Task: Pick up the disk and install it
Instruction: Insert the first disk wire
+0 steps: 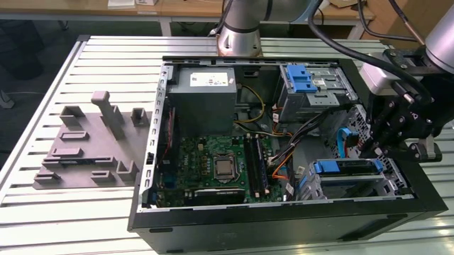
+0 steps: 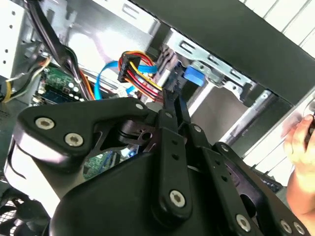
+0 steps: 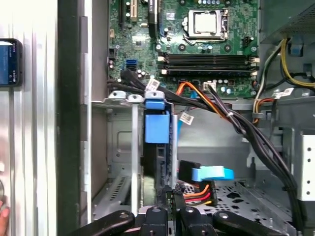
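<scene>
Blue-framed disk sits upright in the drive cage at the lower right of the exterior view, inside the open computer case. End effector hangs just beside it, fingers apparently pinched together near its edge; a grip I cannot confirm. Seating step, I judge: pressing it home squarely.
</scene>
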